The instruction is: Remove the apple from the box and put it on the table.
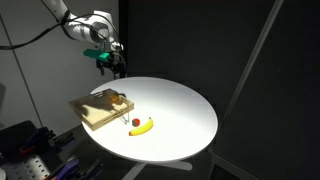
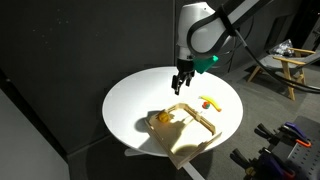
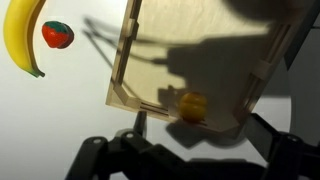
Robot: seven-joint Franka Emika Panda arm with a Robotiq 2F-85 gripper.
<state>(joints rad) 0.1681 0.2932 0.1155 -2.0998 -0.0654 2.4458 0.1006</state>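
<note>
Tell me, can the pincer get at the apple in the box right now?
Probably yes. The pincer hangs open above the box, and the apple lies uncovered inside, close to the rim. Nothing sits over it; the banana lies outside on the table. The nearby rim may crowd one finger.

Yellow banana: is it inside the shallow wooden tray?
No, the yellow banana lies on the round white table, outside the shallow tan wooden tray.

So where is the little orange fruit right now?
In the wrist view the small orange-yellow round apple lies inside the shallow light wooden box, close to its lower rim, apart from the yellow banana.
</note>
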